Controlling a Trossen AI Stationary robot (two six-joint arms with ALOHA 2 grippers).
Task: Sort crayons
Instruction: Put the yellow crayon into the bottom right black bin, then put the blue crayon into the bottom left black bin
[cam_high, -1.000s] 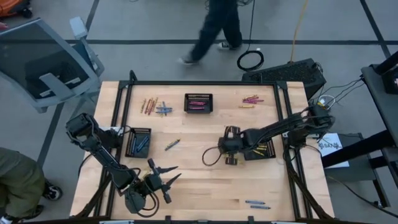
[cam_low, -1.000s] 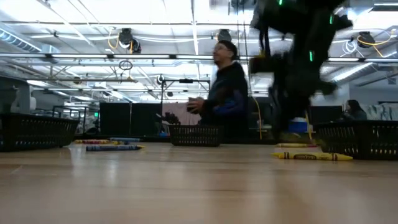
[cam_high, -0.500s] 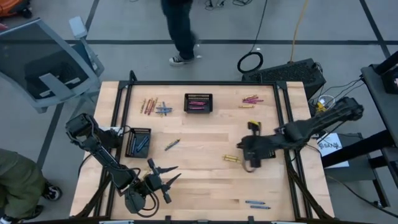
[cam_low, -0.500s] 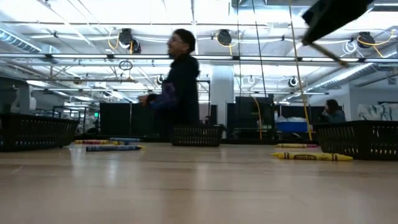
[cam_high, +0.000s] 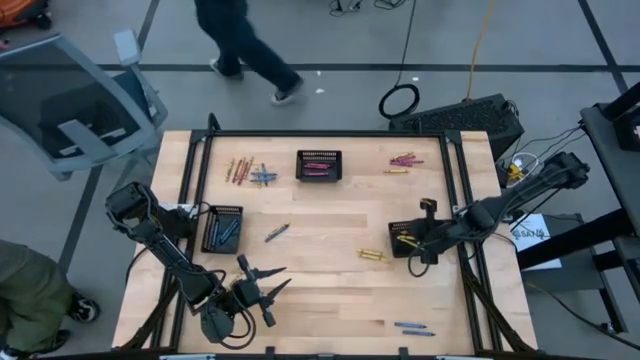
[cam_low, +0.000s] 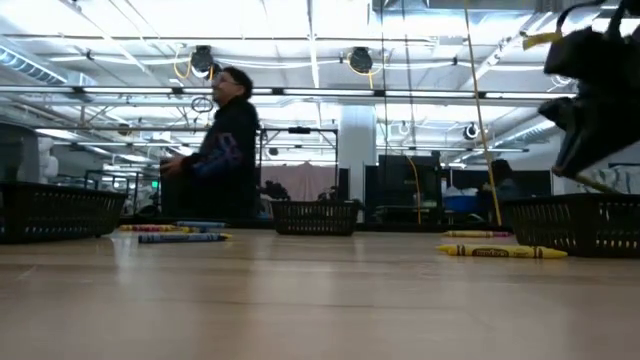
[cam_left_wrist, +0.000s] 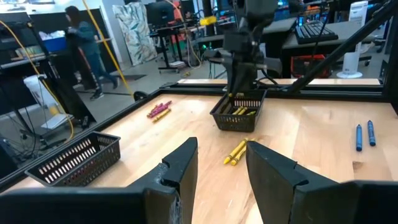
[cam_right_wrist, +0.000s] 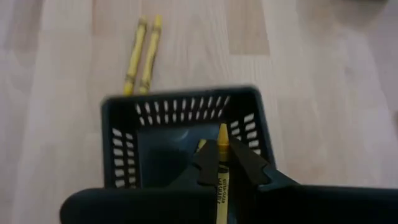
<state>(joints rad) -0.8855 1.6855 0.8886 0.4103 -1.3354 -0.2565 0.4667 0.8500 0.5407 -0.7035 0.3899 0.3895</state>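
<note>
My right gripper (cam_right_wrist: 221, 157) is shut on a yellow crayon (cam_right_wrist: 222, 143) and hangs over the black mesh basket (cam_right_wrist: 186, 118) near the table's right edge (cam_high: 418, 248). Yellow crayons lie in that basket (cam_left_wrist: 239, 111). Two more yellow crayons (cam_high: 372, 255) lie side by side on the wood just left of it. At the near left, my left gripper (cam_high: 265, 290) stands open and level, with nothing between its fingers (cam_left_wrist: 221, 165). Loose crayons lie in piles at the far left (cam_high: 248, 170) and far right (cam_high: 403, 160). My right gripper pinches the yellow crayon's shaft (cam_right_wrist: 221, 177) between its two fingers. The crayon lies along the fingers, and its pointed tip (cam_right_wrist: 222, 130) sticks out past them. The fingers slant down from the table's right side. The crayon is lifted clear above the basket's opening.
A basket with pink crayons (cam_high: 318, 165) stands at the far middle, one with blue crayons (cam_high: 222, 228) at the left. One crayon (cam_high: 277, 232) lies mid-table, and two blue ones (cam_high: 413, 327) near the front edge. A person (cam_high: 240, 45) walks beyond the far edge.
My right gripper has gone from the table's middle toward its right edge and risen a little, staying shut on the yellow crayon, and now hangs over the right basket. The two yellow crayons it stood above stay on the wood. The person has walked leftward behind the table.
</note>
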